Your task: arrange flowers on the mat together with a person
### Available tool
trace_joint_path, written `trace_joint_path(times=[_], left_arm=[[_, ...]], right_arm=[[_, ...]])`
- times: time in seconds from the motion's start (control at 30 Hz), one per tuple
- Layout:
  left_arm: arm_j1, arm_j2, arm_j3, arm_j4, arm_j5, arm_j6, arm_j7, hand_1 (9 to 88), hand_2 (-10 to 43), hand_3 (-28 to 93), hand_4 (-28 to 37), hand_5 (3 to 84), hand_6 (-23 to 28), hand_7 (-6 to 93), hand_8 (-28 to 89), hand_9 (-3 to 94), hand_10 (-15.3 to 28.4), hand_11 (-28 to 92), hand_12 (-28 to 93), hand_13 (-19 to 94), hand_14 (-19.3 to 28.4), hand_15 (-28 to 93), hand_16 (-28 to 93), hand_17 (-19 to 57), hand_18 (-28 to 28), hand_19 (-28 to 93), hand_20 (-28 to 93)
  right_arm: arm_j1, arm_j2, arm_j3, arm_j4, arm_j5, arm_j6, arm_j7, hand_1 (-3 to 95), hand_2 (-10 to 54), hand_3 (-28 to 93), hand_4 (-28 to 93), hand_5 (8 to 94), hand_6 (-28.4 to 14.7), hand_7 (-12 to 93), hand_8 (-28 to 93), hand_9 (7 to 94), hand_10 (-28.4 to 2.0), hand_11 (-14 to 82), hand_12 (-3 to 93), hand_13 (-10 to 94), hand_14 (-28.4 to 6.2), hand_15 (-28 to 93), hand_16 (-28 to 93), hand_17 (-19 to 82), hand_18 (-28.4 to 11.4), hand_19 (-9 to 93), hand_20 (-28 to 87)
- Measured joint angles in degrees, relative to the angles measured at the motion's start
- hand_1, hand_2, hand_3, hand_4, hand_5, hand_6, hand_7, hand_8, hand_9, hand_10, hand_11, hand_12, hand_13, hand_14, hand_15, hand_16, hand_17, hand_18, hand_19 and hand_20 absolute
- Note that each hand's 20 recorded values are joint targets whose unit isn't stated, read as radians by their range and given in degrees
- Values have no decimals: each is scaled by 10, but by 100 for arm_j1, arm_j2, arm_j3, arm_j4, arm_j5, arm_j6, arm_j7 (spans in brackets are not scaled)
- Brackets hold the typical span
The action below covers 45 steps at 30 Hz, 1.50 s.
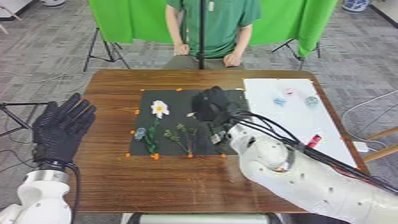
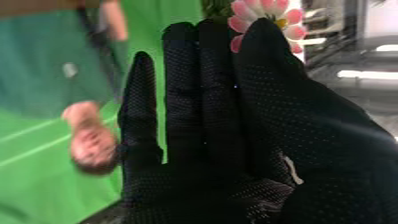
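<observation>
One pink-tipped flower (image 2: 296, 32) shows at the right hand (image 1: 213, 106), which hangs over the black mat (image 1: 182, 97) toward one o'clock; thumb and fingers come together about the bloom, a pinch as I read it. Laid on the mat: white flower (image 1: 160, 107) at ten o'clock, blue flower (image 1: 139, 133) at eight, green sprig (image 1: 185, 137) near six. Left hand (image 1: 62, 122), relaxed, grasping nothing, lies off at nine; white board (image 1: 293, 117) at three. Good placement, I judge, calls for lowering gently, pointing the stem toward five o'clock, clear of the sprig, then parting thumb and fingers slowly, lest glove fabric drag the petals askew.
</observation>
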State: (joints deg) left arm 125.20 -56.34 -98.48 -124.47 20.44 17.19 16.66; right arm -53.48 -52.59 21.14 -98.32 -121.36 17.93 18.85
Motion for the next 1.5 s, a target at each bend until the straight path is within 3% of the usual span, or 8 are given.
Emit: trace_joint_path(times=[0.23,0.73,0.93,1.2,1.33,1.5], left_arm=[[-42,34,86,2,-85,0,-40,228,183,705,-283,462,83,108,-90,393,143,177,78,274,141,283,-78,-47,134,332,93],[-159,64,193,41,-201,1,-68,228,184,706,-283,463,84,109,-90,393,146,182,78,276,141,283,-79,-46,134,332,94],[-159,70,188,41,-261,12,-67,225,185,709,-283,465,85,106,-91,394,147,184,77,276,142,285,-80,-47,134,334,95],[-156,73,177,35,-291,41,-62,225,187,713,-283,468,86,105,-90,396,147,186,75,278,142,288,-81,-47,134,336,94],[-145,73,157,33,-316,42,-55,226,187,713,-283,468,87,105,-91,396,147,186,75,278,142,287,-82,-47,134,336,94],[-133,66,151,33,-324,36,-51,227,186,712,-283,467,86,104,-90,396,147,186,75,278,142,288,-82,-47,134,337,93]], right_arm=[[383,-561,-384,302,202,-191,71,561,-95,714,-283,685,36,436,-52,702,-80,120,266,539,-44,332,367,211,-155,562,181],[511,-1036,-723,781,60,-533,452,556,-95,720,-283,653,30,419,-67,674,-88,157,229,531,-53,347,343,209,-159,579,176],[359,-1051,-666,786,26,-581,491,545,-95,733,-283,614,27,406,-88,642,-97,191,175,514,-70,372,294,203,-160,585,161],[81,-1061,-314,731,-113,-946,416,503,-95,788,-283,590,24,324,-91,613,-102,183,171,494,-80,388,230,198,-160,585,150],[-75,-1063,-111,672,-165,-997,389,485,-95,815,-283,577,23,293,-165,591,-108,176,166,484,-84,387,217,197,-161,587,142],[-432,-1051,403,407,-157,-1005,349,451,-95,819,-283,508,4,271,-169,535,-114,164,165,454,-93,379,205,186,-161,576,129]])
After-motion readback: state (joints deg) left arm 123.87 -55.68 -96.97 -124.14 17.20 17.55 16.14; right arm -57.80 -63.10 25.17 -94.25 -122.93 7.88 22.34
